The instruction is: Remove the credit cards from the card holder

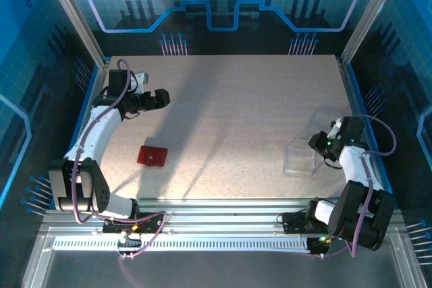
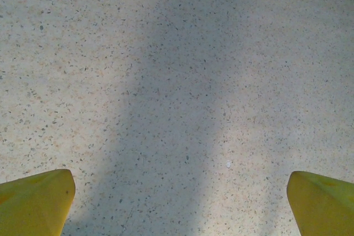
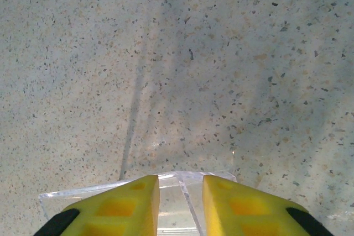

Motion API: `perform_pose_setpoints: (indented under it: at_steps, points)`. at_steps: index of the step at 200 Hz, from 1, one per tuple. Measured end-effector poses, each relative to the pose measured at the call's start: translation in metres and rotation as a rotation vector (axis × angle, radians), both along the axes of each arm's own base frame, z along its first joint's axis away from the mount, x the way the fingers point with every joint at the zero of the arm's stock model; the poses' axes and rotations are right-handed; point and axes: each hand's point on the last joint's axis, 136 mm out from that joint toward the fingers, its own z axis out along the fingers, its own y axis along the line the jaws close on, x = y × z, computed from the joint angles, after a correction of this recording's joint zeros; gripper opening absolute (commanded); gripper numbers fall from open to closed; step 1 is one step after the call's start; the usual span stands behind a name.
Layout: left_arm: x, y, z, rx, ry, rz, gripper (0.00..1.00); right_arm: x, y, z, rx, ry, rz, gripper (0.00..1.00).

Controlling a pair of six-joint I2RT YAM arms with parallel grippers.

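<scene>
Setup, I judge: left fingers point(image 2: 34, 204) spread wide above table point(image 2: 177, 81); right fingers point(image 3: 119, 208) flank clear box point(image 1: 302, 158) wall, grip unclear; card holder point(image 1: 152, 155) needs grasping next.

The table point(image 1: 236, 112) is a pale speckled slab, beige with dark flecks, crossed by soft grey shadows. On its left half, toward the near edge, the red card holder point(image 1: 152, 155) lies flat. Well apart from it, on the right side, sits a clear plastic box point(image 1: 300, 158), the speckle showing through it
</scene>
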Motion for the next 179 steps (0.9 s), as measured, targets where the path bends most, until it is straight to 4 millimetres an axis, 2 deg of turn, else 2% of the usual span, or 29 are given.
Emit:
perform_pose_setpoints:
  at_steps: [75,179]
  points:
    - [0.000,0.003,0.001,-0.009,-0.001,0.006,0.99,-0.001,0.003,-0.001,0.012,-0.004,0.000,0.21]
    - [0.002,0.005,-0.001,-0.039,0.007,0.022,0.99,-0.002,0.025,-0.004,0.021,0.004,0.021,0.16]
